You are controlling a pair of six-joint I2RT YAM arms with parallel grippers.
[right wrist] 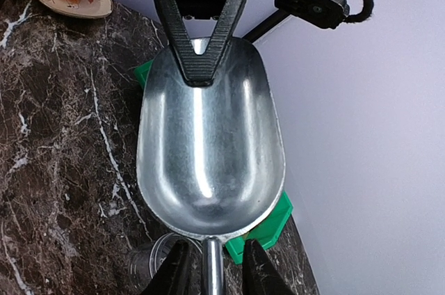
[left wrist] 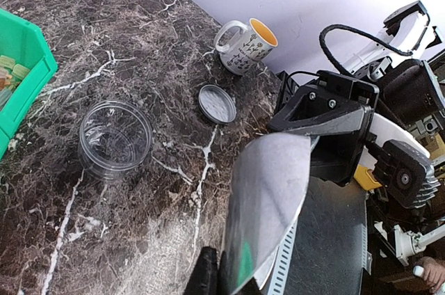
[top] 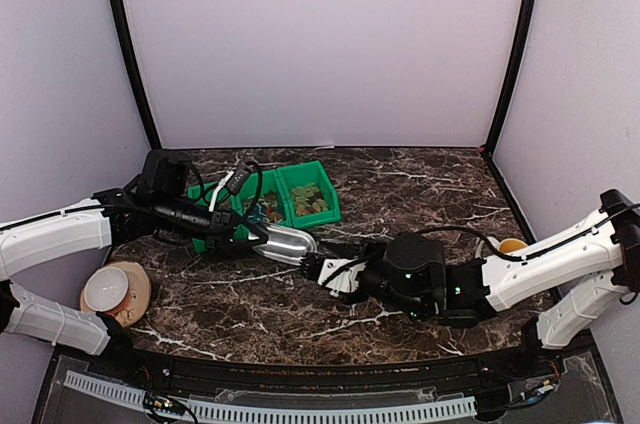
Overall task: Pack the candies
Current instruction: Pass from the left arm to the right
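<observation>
The candies, small wrapped sweets in mixed colours, lie in the green bin at the back left; a few candies show at the left wrist view's edge. A shiny metal scoop hangs empty between both arms. My left gripper is shut on the scoop's front rim, its fingers pinching it in the right wrist view. My right gripper straddles the scoop's handle, with a gap still showing on each side. An empty clear tub stands below the scoop.
The tub's lid lies flat beside it, and a flowered mug stands behind, near the right arm. An orange bowl with a white inside on a saucer sits at the front left. The green bin's corner lies just past the scoop.
</observation>
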